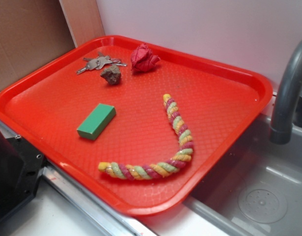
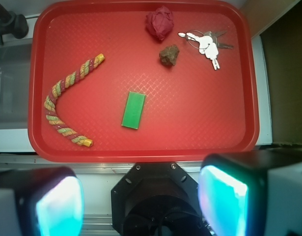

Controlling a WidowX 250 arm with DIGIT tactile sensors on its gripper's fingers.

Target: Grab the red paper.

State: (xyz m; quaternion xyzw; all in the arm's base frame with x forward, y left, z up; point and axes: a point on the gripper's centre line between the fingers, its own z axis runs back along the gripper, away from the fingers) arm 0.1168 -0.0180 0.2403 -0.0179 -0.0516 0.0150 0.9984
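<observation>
Red paper (image 1: pixel 144 58), a crumpled dark-red ball, on the red tray (image 1: pixel 224 105) near its far rim in the exterior view, well inside the edge. Just beside the paper: a brown rock (image 1: pixel 111 74), apart from it by a narrow strip of bare tray. Beyond the rock, toward the tray's corner: a bunch of keys (image 1: pixel 98 63) on a ring, close to the rock but not touching. Toward the tray's middle from the paper: a green block (image 1: pixel 96 121) lying flat, well apart. On the paper's other side, curving toward the tray's near rim: a twisted rope (image 1: pixel 163 147) in yellow, green and pink strands, bent into a hook shape.

In both views: a grey faucet (image 1: pixel 289 93) and a steel sink basin (image 1: pixel 259 191) alongside the tray, cardboard behind its far corner.

Only in the wrist view: gripper (image 2: pixel 141 201), two pale-blue finger pads (image 2: pixel 60 209) spread wide apart at the bottom of the picture, nothing between them, positioned off the tray's near rim and far from the paper (image 2: pixel 159 22). Same view also looks straight down on the whole tray (image 2: pixel 249 98), showing rock (image 2: pixel 169 55), keys (image 2: pixel 207 44), block (image 2: pixel 133 110) and rope (image 2: pixel 65 105).
</observation>
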